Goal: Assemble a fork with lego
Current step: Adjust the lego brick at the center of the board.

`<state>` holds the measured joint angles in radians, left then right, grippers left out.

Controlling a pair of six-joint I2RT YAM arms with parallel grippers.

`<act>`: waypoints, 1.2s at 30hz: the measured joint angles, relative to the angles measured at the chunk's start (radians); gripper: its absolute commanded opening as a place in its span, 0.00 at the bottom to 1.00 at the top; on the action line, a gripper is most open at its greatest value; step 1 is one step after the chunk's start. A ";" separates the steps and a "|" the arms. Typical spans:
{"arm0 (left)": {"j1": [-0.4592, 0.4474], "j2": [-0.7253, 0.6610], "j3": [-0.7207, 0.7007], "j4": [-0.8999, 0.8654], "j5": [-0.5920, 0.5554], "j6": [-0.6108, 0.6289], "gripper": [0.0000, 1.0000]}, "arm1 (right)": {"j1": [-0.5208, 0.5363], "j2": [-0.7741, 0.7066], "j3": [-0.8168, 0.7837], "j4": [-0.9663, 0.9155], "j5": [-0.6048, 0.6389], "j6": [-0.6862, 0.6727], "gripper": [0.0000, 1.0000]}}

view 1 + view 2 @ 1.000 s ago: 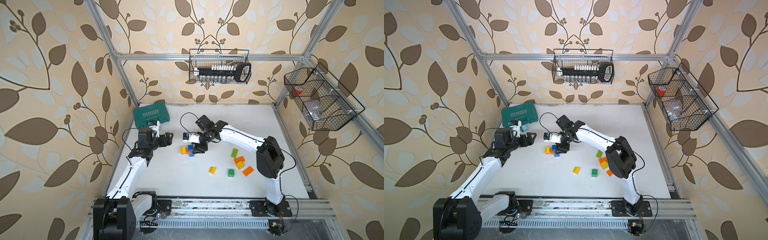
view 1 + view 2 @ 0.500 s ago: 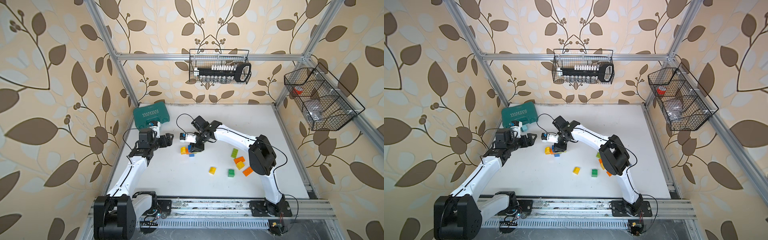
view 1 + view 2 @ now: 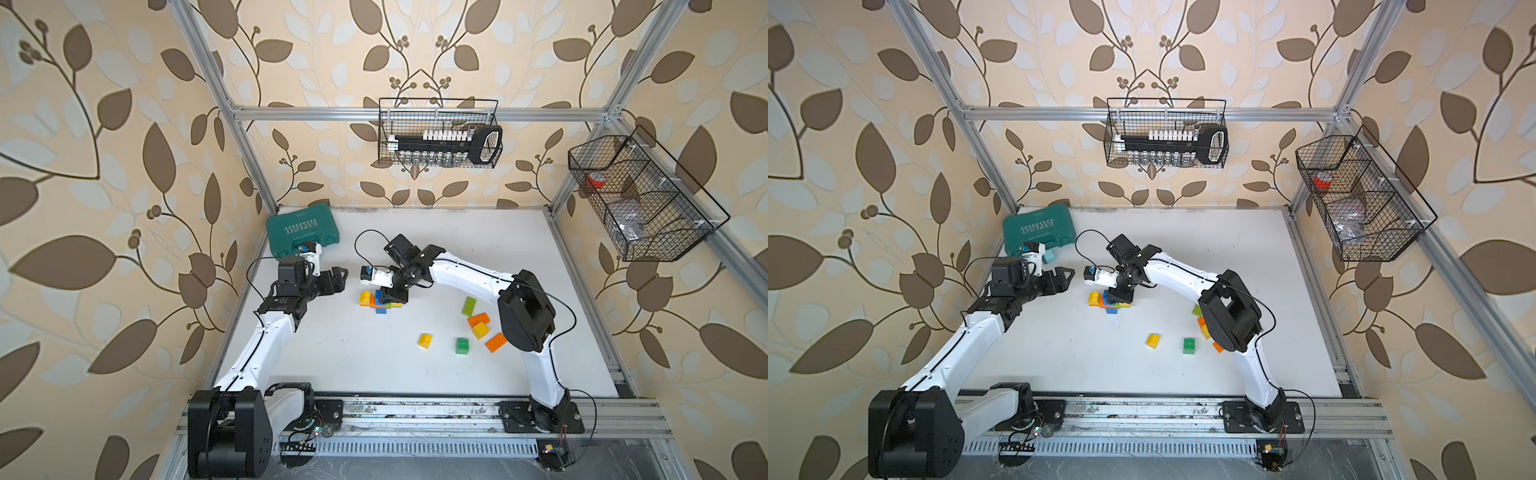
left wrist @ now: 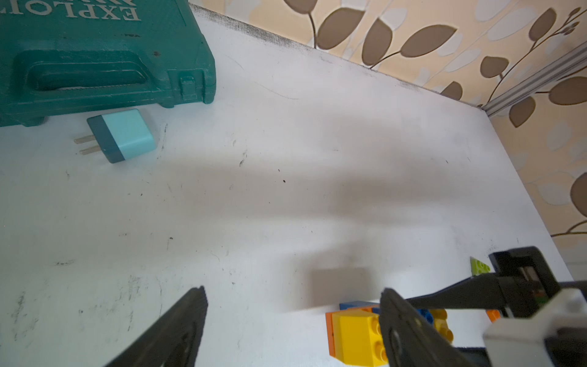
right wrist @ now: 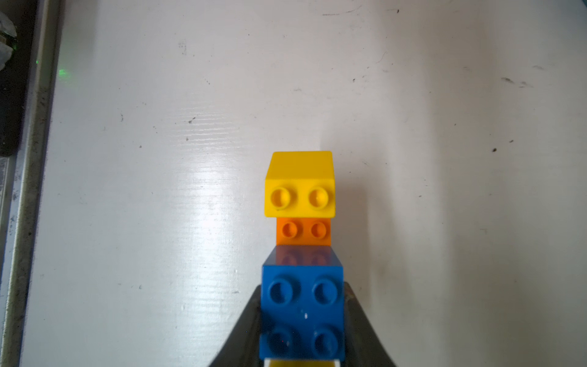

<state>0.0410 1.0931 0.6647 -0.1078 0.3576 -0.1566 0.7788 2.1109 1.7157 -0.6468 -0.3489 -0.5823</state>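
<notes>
Nearest my end of the white table (image 3: 374, 365), the loose lego bricks (image 3: 462, 345) sit scattered in front of the right arm's base: yellows, a green, a couple of orange, a lime one. Nothing is touching those.

A bit further in is the lego stack (image 3: 380, 300), standing upright on the table between the two grippers.

The news: my right gripper (image 5: 301, 317) has just pinched in from about half open. In the right wrist view its fingers now sit tight against both sides of the blue brick (image 5: 301, 295). An orange brick (image 5: 303, 232) and a yellow brick (image 5: 300, 184) stick out beyond it in a line.

So I reckon the stack is properly gripped now, and can be held steady or picked up for the next piece. It looks much like a fork already, with three prongs that I can make out.

Left gripper (image 3: 338, 279) hovers just beside the stack, fingers spread wide, nothing in them.

Behind it sits the teal tool case (image 3: 301, 232) with a little charger plug (image 4: 124, 135) next to it. The wire baskets (image 3: 438, 133) hang on the walls beyond.
</notes>
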 measured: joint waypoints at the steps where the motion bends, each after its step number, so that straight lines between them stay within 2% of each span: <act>1: 0.000 0.000 0.000 0.000 0.000 0.000 0.87 | 0.000 -0.003 -0.006 0.007 0.002 0.002 0.23; 11: 0.006 0.002 0.002 -0.001 0.001 0.000 0.87 | 0.001 -0.005 -0.008 0.010 0.012 0.022 0.23; 15: 0.014 0.002 0.002 -0.001 0.000 0.000 0.87 | -0.010 -0.009 -0.008 0.000 -0.023 0.072 0.23; 25: 0.046 0.002 0.011 -0.005 0.001 0.000 0.87 | -0.127 -0.041 0.001 -0.023 -0.359 0.266 0.26; 30: 0.053 0.013 0.017 -0.018 0.005 0.000 0.87 | -0.168 -0.027 0.013 -0.085 -0.495 0.289 0.26; 36: 0.060 0.029 0.026 -0.032 0.011 0.001 0.87 | -0.173 0.051 0.021 -0.124 -0.601 0.293 0.28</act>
<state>0.1013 1.1221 0.6907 -0.1398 0.3691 -0.1558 0.6056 2.1624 1.7363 -0.7708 -0.9497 -0.2893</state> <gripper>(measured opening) 0.870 0.323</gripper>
